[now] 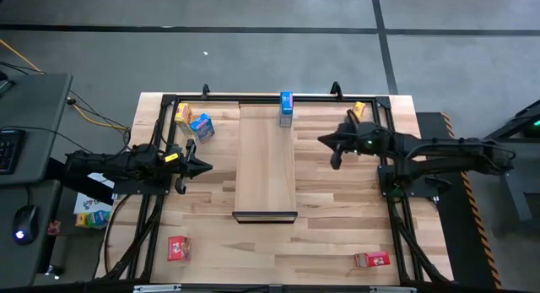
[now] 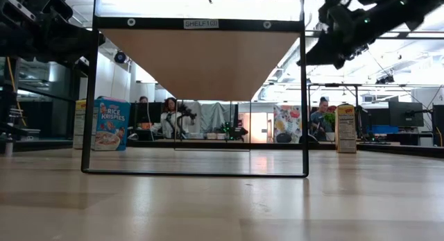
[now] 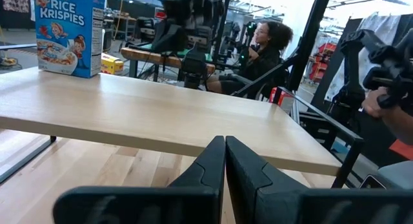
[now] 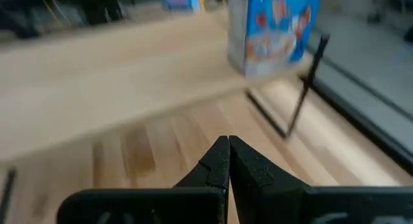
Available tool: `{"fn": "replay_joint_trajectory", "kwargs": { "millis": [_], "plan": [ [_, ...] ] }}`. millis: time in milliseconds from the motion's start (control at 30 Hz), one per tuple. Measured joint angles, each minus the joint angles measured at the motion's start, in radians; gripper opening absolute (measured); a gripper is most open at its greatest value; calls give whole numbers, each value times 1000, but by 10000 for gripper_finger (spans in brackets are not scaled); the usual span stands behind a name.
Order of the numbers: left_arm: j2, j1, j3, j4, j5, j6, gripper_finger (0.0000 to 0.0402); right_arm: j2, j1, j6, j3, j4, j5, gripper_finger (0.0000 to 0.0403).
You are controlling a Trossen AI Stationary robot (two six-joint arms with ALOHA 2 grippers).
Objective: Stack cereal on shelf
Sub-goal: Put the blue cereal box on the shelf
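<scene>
The shelf (image 1: 267,158) is a pale plank raised on a black frame in the table's middle. One blue cereal box (image 1: 286,108) stands upright on its far end; it also shows in the left wrist view (image 3: 68,31) and the right wrist view (image 4: 274,27). My left gripper (image 1: 207,166) is shut and empty, left of the shelf. My right gripper (image 1: 321,141) is shut and empty, right of the shelf. A yellow box (image 1: 182,115) and a blue box (image 1: 202,127) sit at the far left, a yellow box (image 1: 359,110) at the far right.
A red box (image 1: 178,247) lies at the near left and another red box (image 1: 372,260) at the near right of the tabletop. Black frame rails (image 1: 253,97) run along the far edge. People sit in the room beyond the table (image 2: 168,116).
</scene>
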State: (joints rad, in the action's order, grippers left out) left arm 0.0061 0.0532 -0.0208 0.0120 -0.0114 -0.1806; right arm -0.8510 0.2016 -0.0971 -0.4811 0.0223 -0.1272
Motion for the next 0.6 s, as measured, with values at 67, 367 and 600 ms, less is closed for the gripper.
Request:
{"fn": "replay_joint_trajectory", "kwargs": {
  "millis": [67,367,600],
  "plan": [
    [0,0,0,0,0,0,5,27,0,28,54,133,27,0],
    [0,0,0,17,-49,30,5,62,0,103,103,384,26,0],
    [0,0,0,16,-118,-33,5,60,0,98,102,408,26,0]
  ]
}}
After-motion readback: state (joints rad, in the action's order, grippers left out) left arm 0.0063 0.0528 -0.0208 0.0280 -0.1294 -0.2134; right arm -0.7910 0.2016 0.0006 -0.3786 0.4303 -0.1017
